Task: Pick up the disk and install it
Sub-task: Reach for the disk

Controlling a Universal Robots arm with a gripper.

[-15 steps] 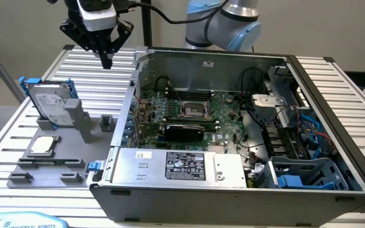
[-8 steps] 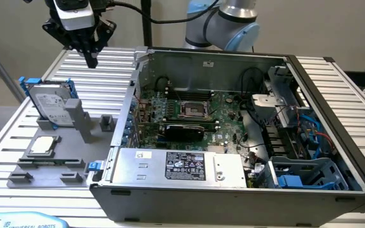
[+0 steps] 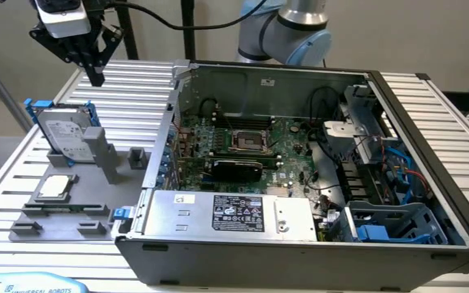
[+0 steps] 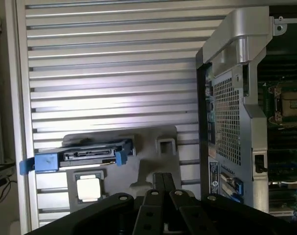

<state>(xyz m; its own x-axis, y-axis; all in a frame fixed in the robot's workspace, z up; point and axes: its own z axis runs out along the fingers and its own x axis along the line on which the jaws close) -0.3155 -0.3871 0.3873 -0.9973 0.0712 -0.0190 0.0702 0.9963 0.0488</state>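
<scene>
While the disk [image 3: 66, 135] stands on edge in the grey holder [image 3: 88, 192], the gripper [image 3: 97, 78] hangs above it and farther from the camera. The gripper is well apart from the disk, with its black fingers [image 3: 94, 67] pressed together and nothing between them. In the exterior view the disk's white label faces the camera and its blue carrier shows along both long sides. An upright post [image 3: 102, 152] of the holder stands just beside it.

The holder lies on the slatted table [image 3: 129, 79] at the exterior view's left, next to the open case [image 3: 300, 256]. A chip [image 3: 55, 186] lies flat in a pocket of the holder, nearer the camera than the disk.

Inside the case a motherboard [image 3: 251, 137] covers the floor. A grey box [image 3: 230, 213] with a black label runs along the near side. A blue-grey cage [image 3: 397, 223] sits in the near corner at the exterior view's right. The arm [image 3: 295, 30] rises behind the case.

In the wrist view the disk [image 4: 82, 155] appears edge-on, with blue tabs at both ends. The chip [image 4: 89, 188] sits just beside it on the holder [image 4: 153, 147]. The closed fingers [image 4: 159, 183] show over the holder, left of the case's perforated wall [image 4: 229, 107], touching neither.
</scene>
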